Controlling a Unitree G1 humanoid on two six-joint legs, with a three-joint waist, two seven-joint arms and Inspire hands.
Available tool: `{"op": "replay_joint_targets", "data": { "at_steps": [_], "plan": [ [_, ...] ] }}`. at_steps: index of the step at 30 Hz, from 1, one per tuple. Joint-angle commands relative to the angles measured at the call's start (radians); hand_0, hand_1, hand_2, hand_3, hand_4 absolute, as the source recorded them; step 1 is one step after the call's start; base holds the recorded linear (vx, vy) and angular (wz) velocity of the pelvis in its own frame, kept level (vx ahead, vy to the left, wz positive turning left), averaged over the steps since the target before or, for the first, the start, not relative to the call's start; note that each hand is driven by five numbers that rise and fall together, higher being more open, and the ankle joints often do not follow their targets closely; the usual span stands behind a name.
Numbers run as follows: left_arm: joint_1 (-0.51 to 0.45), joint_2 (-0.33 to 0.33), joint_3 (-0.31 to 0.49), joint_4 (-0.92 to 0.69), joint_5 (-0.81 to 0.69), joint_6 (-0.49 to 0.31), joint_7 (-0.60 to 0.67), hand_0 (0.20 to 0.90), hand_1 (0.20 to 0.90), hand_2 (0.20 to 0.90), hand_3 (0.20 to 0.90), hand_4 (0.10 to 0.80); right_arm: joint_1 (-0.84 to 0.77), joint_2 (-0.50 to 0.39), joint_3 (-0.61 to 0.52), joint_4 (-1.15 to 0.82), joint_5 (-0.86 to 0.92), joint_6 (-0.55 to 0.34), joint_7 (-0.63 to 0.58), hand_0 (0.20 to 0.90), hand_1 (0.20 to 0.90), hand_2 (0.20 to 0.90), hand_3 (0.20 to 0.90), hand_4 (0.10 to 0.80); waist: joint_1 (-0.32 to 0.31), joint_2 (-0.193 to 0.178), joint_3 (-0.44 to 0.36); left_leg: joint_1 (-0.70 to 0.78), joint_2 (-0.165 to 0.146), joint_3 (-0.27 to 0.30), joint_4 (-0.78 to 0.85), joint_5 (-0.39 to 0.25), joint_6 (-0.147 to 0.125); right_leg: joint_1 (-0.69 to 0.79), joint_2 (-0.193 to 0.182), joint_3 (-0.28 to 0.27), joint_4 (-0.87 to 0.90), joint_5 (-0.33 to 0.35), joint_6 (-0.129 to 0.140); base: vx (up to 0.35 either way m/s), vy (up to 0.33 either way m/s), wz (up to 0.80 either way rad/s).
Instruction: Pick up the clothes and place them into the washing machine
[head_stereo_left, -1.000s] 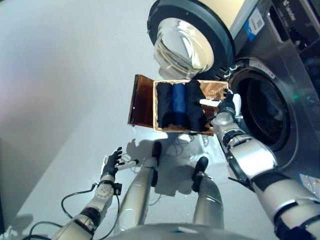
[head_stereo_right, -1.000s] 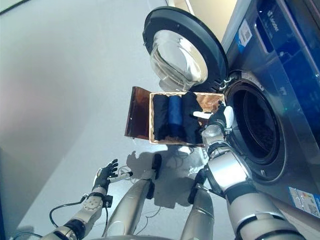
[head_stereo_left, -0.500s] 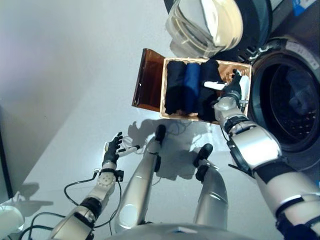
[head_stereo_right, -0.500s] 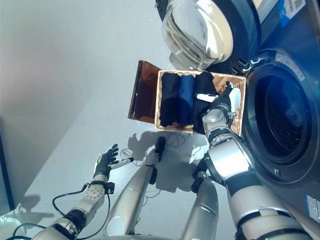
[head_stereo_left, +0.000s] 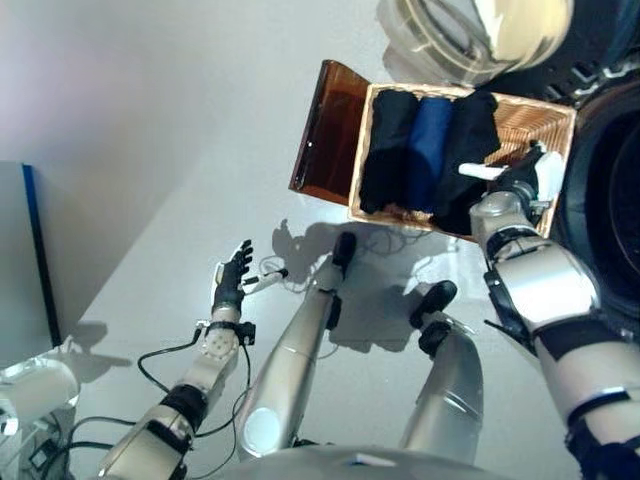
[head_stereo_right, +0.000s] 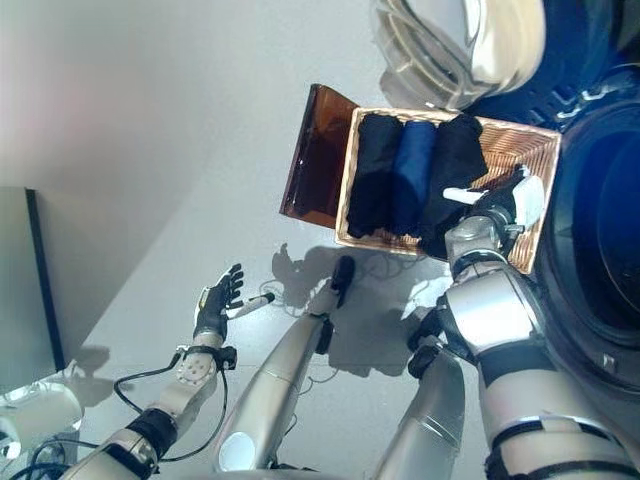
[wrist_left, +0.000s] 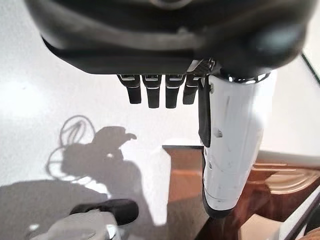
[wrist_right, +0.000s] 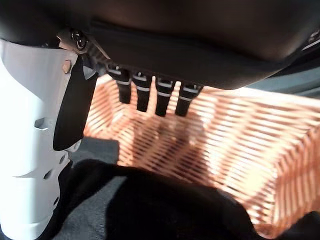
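Right now your right hand (head_stereo_left: 520, 185) hangs over the wicker basket (head_stereo_right: 535, 150), above the bare woven part on the washing machine side. Its fingers (wrist_right: 145, 92) are straight and relaxed, and the white-covered thumb (wrist_right: 32, 145) stands out beside them; they hold nothing. In the right wrist view you see the thumb next to the black cloth (wrist_right: 150, 205), though you cannot tell whether it touches it.

Inside the basket lie the clothes, three rolls side by side: a black roll (head_stereo_left: 385, 150) at the end farthest from the washing machine, a blue roll (head_stereo_left: 428, 150) in the middle, and a second black roll (head_stereo_left: 465, 150) just beside your right hand. None of them has left the basket.

Against the basket's far side from the machine you see the end of a brown stand. The basket sits on this stand, raised above the pale floor (head_stereo_left: 150, 120), just beside the dark drum opening (head_stereo_right: 600, 220) of the washing machine. The round glass door (head_stereo_right: 460, 45) stands swung open beyond the basket.

Your left hand (head_stereo_right: 215, 305) is well apart from the basket, high above the floor, fingers (wrist_left: 150, 92) spread straight and empty.
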Motion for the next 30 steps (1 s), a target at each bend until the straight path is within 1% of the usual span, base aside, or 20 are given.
{"op": "replay_joint_targets", "data": {
  "at_steps": [1, 3, 9, 12, 14, 19, 22, 30],
  "plan": [
    [0.036, 0.037, 0.036, -0.046, 0.013, -0.064, 0.044, 0.900, 0.900, 0.900, 0.900, 0.800, -0.071, -0.099, 0.049, -0.030, -0.038, -0.011, -0.057, 0.900, 0.900, 0.900, 0.900, 0.800, 0.023, 0.077, -0.024, -0.073, 0.005, 0.035, 0.105, -0.164, -0.071, 0.033, 0.017, 0.016, -0.002, -0.042, -0.001, 0.032, 0.039, 0.09],
    [0.040, 0.034, 0.039, -0.045, 0.012, -0.065, 0.044, 0.900, 0.900, 0.900, 0.900, 0.800, -0.073, -0.095, 0.049, -0.037, -0.036, -0.014, -0.054, 0.900, 0.900, 0.900, 0.900, 0.800, 0.026, 0.083, -0.030, -0.076, 0.000, 0.035, 0.105, -0.161, -0.068, 0.024, 0.017, 0.022, 0.003, -0.045, 0.000, 0.040, 0.045, 0.05],
    [0.038, 0.033, 0.038, -0.021, 0.009, -0.066, 0.048, 0.900, 0.900, 0.900, 0.900, 0.800, -0.088, -0.071, 0.059, -0.054, -0.035, -0.031, -0.060, 0.900, 0.900, 0.900, 0.900, 0.800, 0.022, 0.081, -0.043, -0.071, -0.006, 0.034, 0.100, -0.160, -0.067, 0.023, 0.014, 0.025, 0.009, -0.050, -0.001, 0.006, 0.006, 0.01],
    [0.034, 0.031, 0.033, 0.004, 0.006, -0.067, 0.043, 0.900, 0.900, 0.900, 0.900, 0.800, -0.095, -0.047, 0.058, -0.064, -0.029, -0.042, -0.064, 0.900, 0.900, 0.900, 0.900, 0.800, 0.017, 0.073, -0.045, -0.057, -0.006, 0.032, 0.090, -0.159, -0.067, 0.041, 0.018, 0.020, 0.000, -0.048, 0.000, 0.000, 0.000, 0.00],
    [0.027, 0.034, 0.028, 0.009, 0.004, -0.068, 0.042, 0.900, 0.900, 0.900, 0.900, 0.800, -0.092, -0.023, 0.063, -0.074, -0.027, -0.047, -0.062, 0.900, 0.900, 0.900, 0.900, 0.800, 0.011, 0.061, -0.046, -0.040, -0.006, 0.030, 0.075, -0.156, -0.068, 0.067, 0.022, 0.012, -0.028, -0.039, 0.002, 0.000, 0.000, 0.00],
    [0.026, 0.041, 0.024, 0.000, 0.002, -0.067, 0.032, 0.900, 0.900, 0.900, 0.900, 0.800, -0.089, -0.004, 0.062, -0.074, -0.025, -0.049, -0.066, 0.900, 0.900, 0.900, 0.900, 0.800, 0.014, 0.048, -0.044, -0.029, -0.006, 0.019, 0.057, -0.149, -0.069, 0.091, 0.026, -0.004, -0.051, -0.036, 0.003, 0.003, -0.012, 0.02],
    [0.024, 0.043, 0.020, -0.001, 0.003, -0.066, 0.027, 0.900, 0.900, 0.900, 0.900, 0.800, -0.089, -0.010, 0.059, -0.062, -0.019, -0.049, -0.068, 0.900, 0.900, 0.900, 0.900, 0.800, 0.020, 0.041, -0.042, -0.027, -0.010, 0.007, 0.049, -0.145, -0.070, 0.099, 0.026, -0.017, -0.056, -0.041, 0.004, 0.006, -0.039, 0.07],
    [0.013, 0.047, 0.017, 0.006, 0.006, -0.066, 0.030, 0.900, 0.900, 0.900, 0.900, 0.800, -0.090, -0.025, 0.058, -0.040, -0.019, -0.039, -0.071, 0.900, 0.900, 0.900, 0.900, 0.800, 0.030, 0.037, -0.041, -0.043, -0.022, -0.008, 0.052, -0.144, -0.070, 0.099, 0.022, -0.034, -0.039, -0.054, 0.002, 0.017, -0.028, 0.10]
  ]
}}
